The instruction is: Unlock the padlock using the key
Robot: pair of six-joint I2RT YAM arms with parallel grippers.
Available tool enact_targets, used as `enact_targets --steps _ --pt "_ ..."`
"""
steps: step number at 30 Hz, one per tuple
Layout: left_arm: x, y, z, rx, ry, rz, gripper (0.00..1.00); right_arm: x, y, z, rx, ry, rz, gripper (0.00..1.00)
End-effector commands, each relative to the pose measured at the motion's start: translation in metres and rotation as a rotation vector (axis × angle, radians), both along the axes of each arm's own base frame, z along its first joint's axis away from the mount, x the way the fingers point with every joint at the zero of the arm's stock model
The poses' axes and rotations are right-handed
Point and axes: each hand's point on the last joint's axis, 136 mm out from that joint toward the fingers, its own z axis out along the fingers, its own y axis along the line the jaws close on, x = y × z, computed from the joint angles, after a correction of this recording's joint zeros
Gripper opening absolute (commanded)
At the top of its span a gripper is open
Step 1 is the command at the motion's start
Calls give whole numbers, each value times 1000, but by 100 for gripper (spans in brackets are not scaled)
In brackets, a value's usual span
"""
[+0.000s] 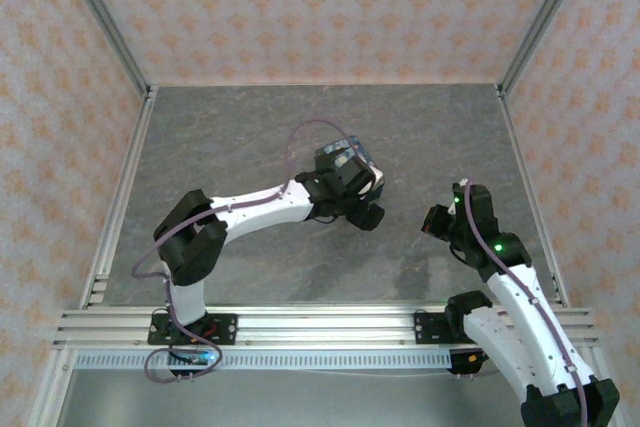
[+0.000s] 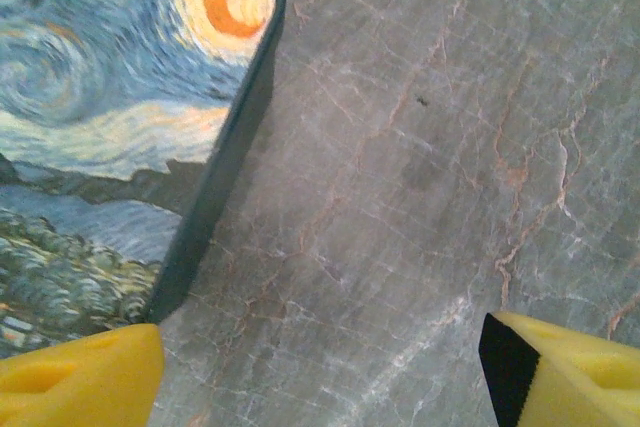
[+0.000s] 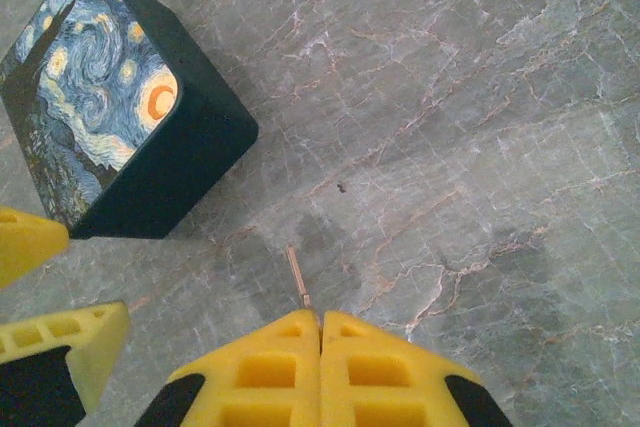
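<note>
The right end effector (image 3: 320,322) pinches the key (image 3: 297,275), thin, stiff, probably slippery, best held by its head; the left end effector (image 2: 320,362) gapes wide beside the tin (image 2: 110,117).

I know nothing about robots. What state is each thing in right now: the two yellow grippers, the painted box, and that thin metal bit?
left gripper: open, fingers spread wide by the tin's corner, holding nothing.
right gripper: shut, pinching the key.
key: held, its thin shaft sticking out past the fingertips.
tin: lid looks closed, resting on the table.
</note>
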Motion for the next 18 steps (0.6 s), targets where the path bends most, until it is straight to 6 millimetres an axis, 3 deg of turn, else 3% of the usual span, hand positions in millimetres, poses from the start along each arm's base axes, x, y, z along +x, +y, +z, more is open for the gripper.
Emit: enact_targets --steps 1,10,11,18 --pt "23 7 33 3 -100 53 85 0 0 10 -2 -18 7 0" --pt "91 50 29 41 -119 178 86 -1 1 7 -1 -9 14 0" --pt "98 53 22 53 -111 189 86 -1 1 6 1 -7 15 0" --pt "141 61 12 67 -104 218 86 -2 1 6 2 -4 14 0"
